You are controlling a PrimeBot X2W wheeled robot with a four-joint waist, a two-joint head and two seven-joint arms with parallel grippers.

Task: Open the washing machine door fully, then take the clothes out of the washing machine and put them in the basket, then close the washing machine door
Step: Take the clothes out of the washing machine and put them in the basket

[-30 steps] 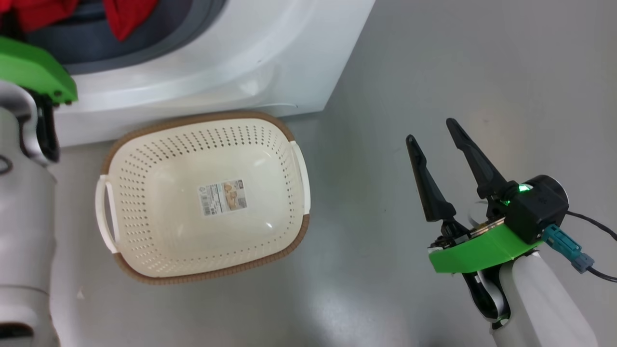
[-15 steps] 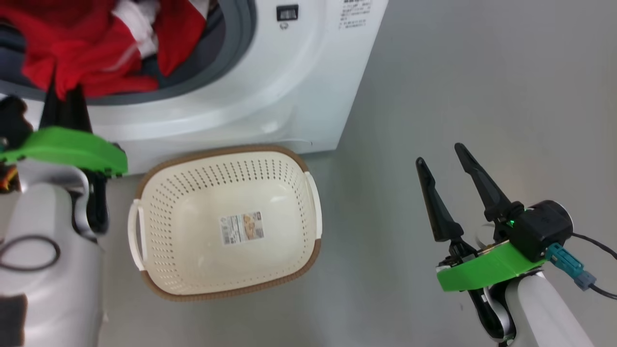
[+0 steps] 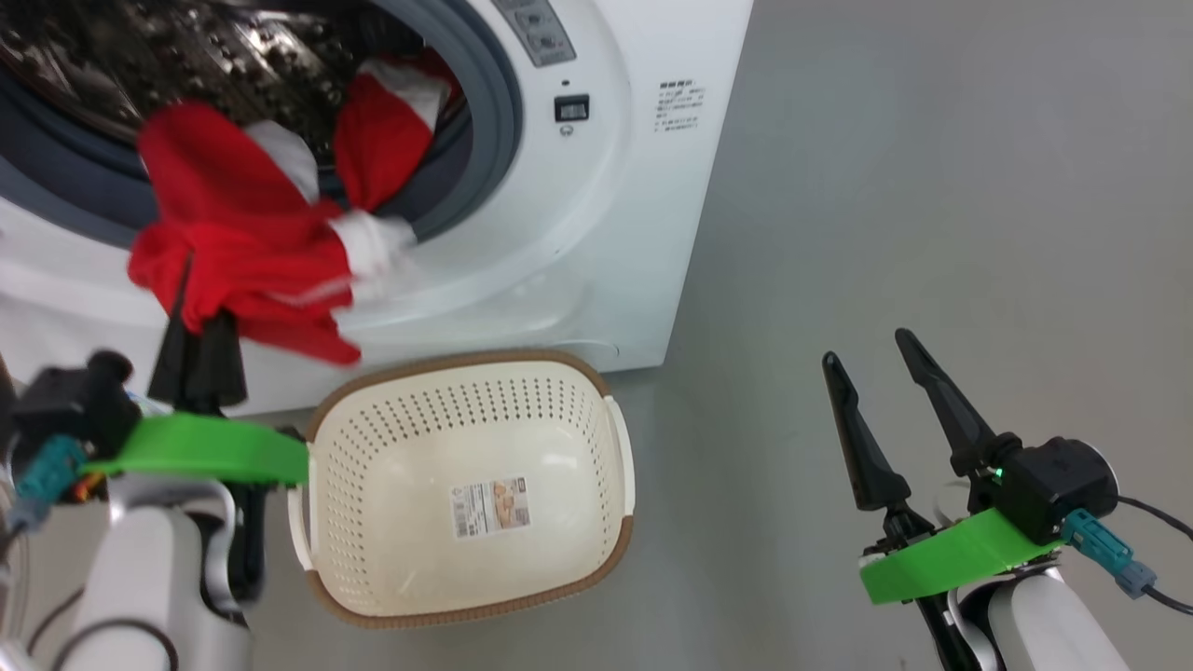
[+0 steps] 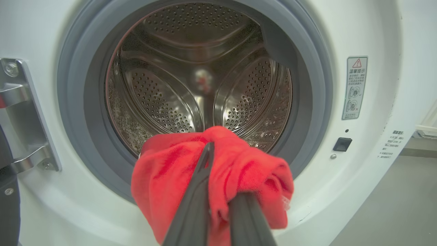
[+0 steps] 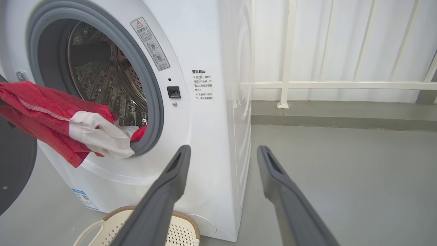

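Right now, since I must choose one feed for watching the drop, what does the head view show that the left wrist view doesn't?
Head view: the empty basket on the floor before the washing machine, and the open right fingers over bare floor.
Left wrist view: the metal hinge bracket beside the grey port ring, and the drum's far end.
Both: the red clothes hanging out over that ring, pinched between the shut left fingers.
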